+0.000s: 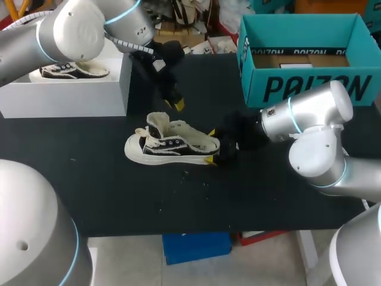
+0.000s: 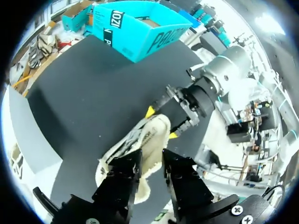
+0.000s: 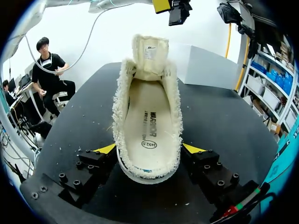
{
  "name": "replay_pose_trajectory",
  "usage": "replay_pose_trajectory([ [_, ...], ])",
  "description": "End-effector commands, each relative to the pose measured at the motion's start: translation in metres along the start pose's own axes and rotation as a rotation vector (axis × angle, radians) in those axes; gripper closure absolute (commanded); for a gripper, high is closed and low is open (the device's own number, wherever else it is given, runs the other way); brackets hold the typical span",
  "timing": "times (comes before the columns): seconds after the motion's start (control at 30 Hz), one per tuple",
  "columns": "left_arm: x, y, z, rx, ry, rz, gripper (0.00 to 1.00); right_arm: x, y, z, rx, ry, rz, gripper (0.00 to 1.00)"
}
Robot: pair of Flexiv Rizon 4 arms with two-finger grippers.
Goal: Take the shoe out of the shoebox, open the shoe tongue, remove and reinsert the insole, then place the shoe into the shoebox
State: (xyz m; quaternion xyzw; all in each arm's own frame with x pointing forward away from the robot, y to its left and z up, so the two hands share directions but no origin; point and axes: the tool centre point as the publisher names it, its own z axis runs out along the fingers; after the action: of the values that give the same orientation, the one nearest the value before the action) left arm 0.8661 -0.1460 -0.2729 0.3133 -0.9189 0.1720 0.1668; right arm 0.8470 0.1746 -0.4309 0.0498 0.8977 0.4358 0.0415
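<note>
A cream and black shoe [image 1: 172,146] lies on its sole on the black table [image 1: 107,190], toe toward my left. My right gripper [image 1: 211,146] is shut on its heel; in the right wrist view the yellow fingertips [image 3: 105,148] press both sides of the heel. The insole [image 3: 148,126] lies inside the shoe and the tongue [image 3: 150,56] stands pulled up. My left gripper [image 1: 177,105] hangs above and behind the shoe, fingers [image 2: 124,172] a narrow gap apart with nothing between them. The teal shoebox [image 1: 309,83] stands open at the back right.
A white box [image 1: 65,95] stands at the back left with a second shoe [image 1: 71,70] inside it. A few small crumbs lie on the table in front of the shoe.
</note>
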Motion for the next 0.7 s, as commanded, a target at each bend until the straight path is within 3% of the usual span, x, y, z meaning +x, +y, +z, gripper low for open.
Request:
replay_pose_trajectory([
  [0.03,-0.006,-0.008,0.0,-0.505,0.092,0.499,1.0,0.0,-0.001,0.0,0.0,0.0,0.001,1.0],
  [0.37,-0.006,-0.008,0.0,-0.505,0.092,0.499,1.0,0.0,-0.001,0.0,0.0,0.0,0.001,1.0],
  [0.7,-0.004,0.032,0.018,-0.242,0.052,0.676,1.0,0.0,-0.001,0.0,0.0,0.0,0.001,1.0],
])
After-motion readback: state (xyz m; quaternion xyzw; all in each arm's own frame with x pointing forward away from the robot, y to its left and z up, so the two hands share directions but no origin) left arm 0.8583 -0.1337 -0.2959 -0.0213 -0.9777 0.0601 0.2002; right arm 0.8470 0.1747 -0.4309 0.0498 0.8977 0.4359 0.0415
